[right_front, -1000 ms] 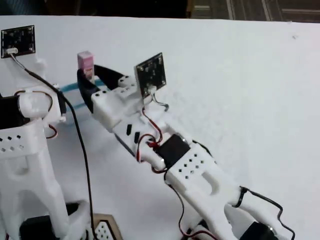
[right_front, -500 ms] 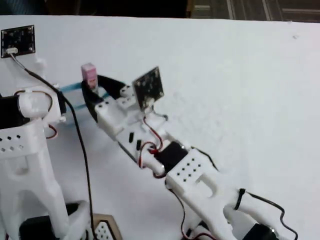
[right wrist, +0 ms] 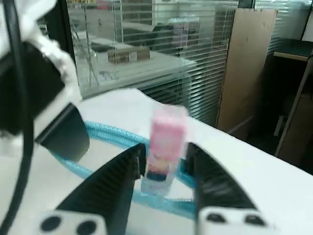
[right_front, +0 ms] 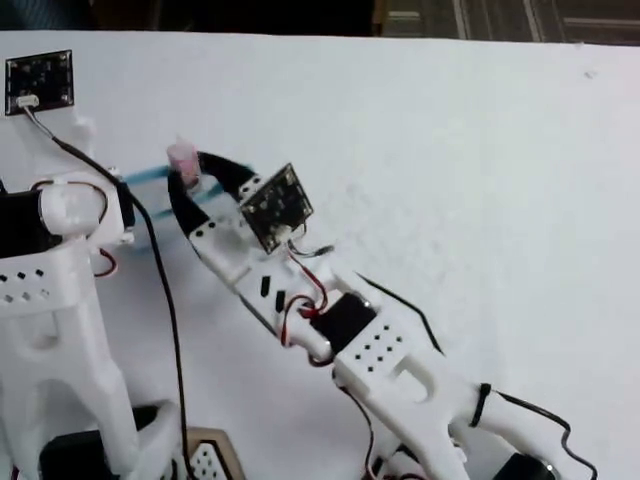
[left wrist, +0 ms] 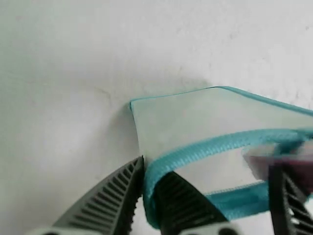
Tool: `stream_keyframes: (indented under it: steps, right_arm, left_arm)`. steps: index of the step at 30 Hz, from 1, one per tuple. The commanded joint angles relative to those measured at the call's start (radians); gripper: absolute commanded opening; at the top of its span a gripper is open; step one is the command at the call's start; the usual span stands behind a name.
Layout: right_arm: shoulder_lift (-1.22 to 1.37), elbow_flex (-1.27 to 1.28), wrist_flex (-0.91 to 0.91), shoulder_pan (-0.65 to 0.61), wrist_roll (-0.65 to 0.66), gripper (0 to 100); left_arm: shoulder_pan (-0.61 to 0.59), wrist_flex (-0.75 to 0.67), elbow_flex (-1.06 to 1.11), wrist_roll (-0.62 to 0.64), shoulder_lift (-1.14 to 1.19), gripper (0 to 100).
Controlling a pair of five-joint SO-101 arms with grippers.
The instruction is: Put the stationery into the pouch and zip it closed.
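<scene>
the loading step is in hand: the right gripper (right wrist: 165, 151) is clamping a pink, eraser-like stationery piece (right wrist: 167, 128) upright between jaws narrowed onto its sides, at the mouth of the teal-edged pouch (left wrist: 195, 122) lying on the desk (right_front: 450, 150). the left gripper (left wrist: 149, 171) is pinching the pouch's zipper edge (left wrist: 205, 147) near one corner, jaws nearly closed on it. judging from this, the next move is calling for lowering the piece through the open mouth, then releasing it.

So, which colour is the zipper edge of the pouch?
The zipper edge is turquoise blue, on a clear pouch. The left wrist view shows it best.
</scene>
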Motion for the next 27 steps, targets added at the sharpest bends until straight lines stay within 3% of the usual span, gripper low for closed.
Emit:
stream_keyframes:
  steps: [1, 12, 18, 22, 27]
  right_arm:
    - [0.008, -0.028, 0.099, 0.016, 0.011, 24.1]
    - [0.007, -0.387, 0.406, 0.01, 0.006, 24.2]
    - [-0.088, -0.557, 0.602, 0.085, -0.055, 24.3]
    - [-0.143, -0.532, 0.704, 0.191, -0.051, 24.3]
    - [-0.156, -0.327, 0.713, 0.357, -0.051, 24.3]
  left_arm:
    - [0.002, -0.017, -0.025, 0.018, -0.022, 2]
    - [0.002, -0.021, -0.025, 0.018, -0.022, 2]
    - [0.001, -0.021, -0.023, 0.018, -0.022, 2]
    - [0.001, -0.021, -0.025, 0.018, -0.022, 2]
    - [0.001, -0.021, -0.025, 0.018, -0.022, 2]
